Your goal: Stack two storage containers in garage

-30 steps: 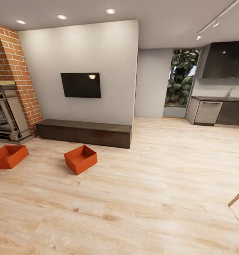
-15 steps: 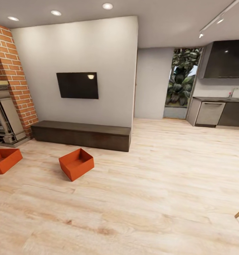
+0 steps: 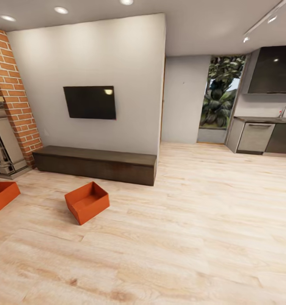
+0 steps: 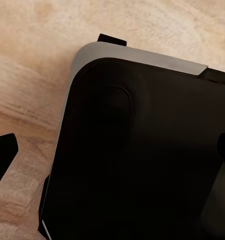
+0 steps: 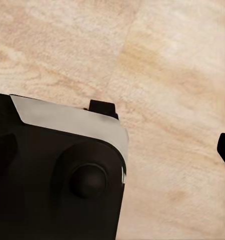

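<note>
The camera has moved forward, sliding both storage containers [image 3: 87, 202] [image 3: 2, 195] leftward; neither is reached yet. Both grippers are open and holding nothing.

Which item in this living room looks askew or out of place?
The nearer storage container sits skewed on the wood floor, angled to the bench. The other container lies by the fireplace. Nothing looks spilled or damaged.
</note>
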